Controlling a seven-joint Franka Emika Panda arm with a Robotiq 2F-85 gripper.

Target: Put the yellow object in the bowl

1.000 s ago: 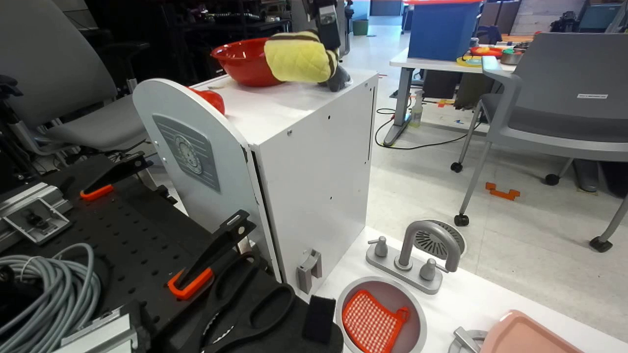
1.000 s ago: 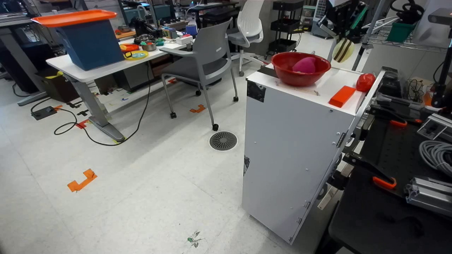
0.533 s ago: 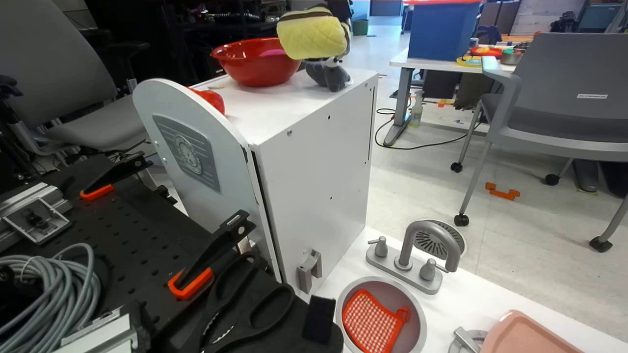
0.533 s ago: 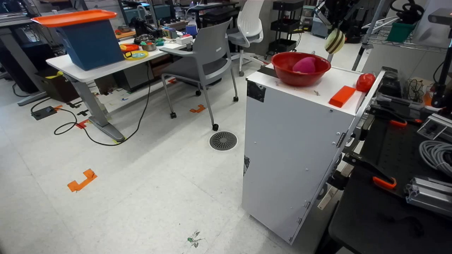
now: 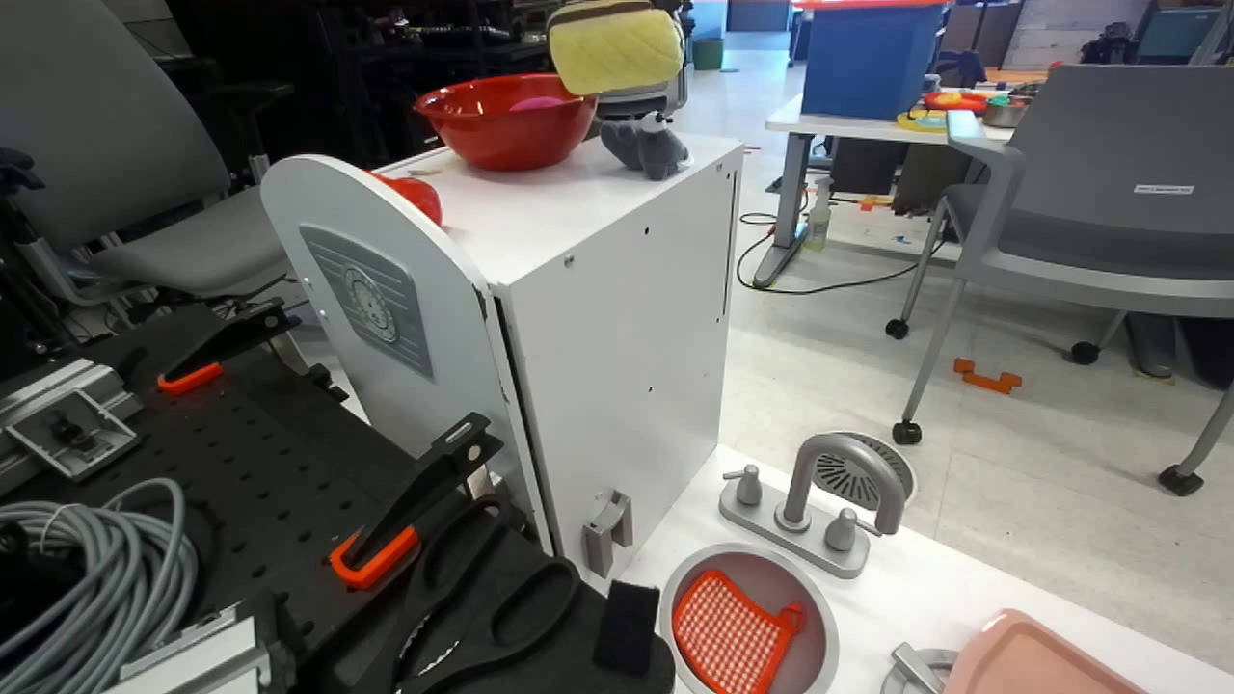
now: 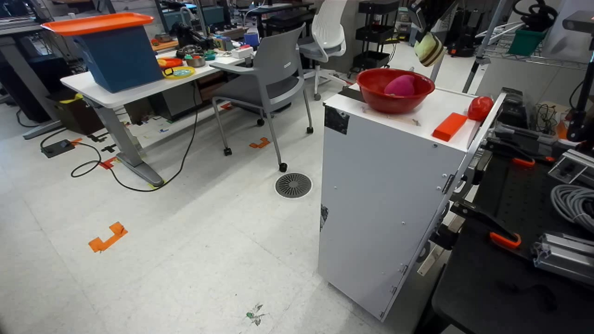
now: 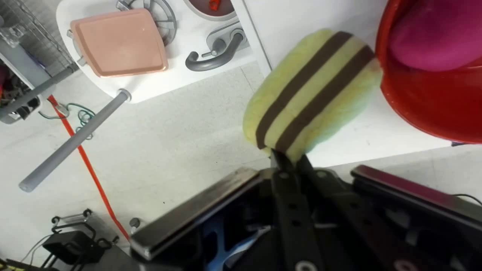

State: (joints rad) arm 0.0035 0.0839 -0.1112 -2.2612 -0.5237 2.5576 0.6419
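Hanging from the gripper (image 7: 292, 160): the yellow object (image 7: 312, 94), pale, rounded, with dark stripes across it.
Gripper's hold: fingertips (image 7: 281, 162) clenched on one end of the yellow object, close together in the wrist view.
Yellow object's place: in the air, outside the bowl (image 6: 392, 103), near its rim and higher than it; a gap shows between the two in an exterior view.
Red bowl: upright on the white cabinet (image 5: 617, 289), with a magenta lump (image 6: 400, 86) inside that shows in all three views.
Cabinet top: a grey plush-looking thing (image 5: 651, 149) near the bowl, an orange block (image 6: 449, 126), and a shiny red thing (image 6: 480, 108) just beside the tall end panel (image 5: 448, 308).
Grey sink basin (image 5: 805, 583): round, with a red-and-white checked item (image 5: 728, 627) lying in it; a grey faucet (image 5: 800, 496) stands just beside.
Pink tray (image 7: 113, 45): overlapping a grey ring-shaped grate (image 7: 173, 23) in the wrist view.
White table (image 6: 86, 86) farther off: a blue bin (image 6: 123, 60) under an orange tray-like top (image 6: 100, 23); nearby a yellow plate (image 6: 178, 77) and a small metal pot (image 6: 198, 63), contents too small to make out.
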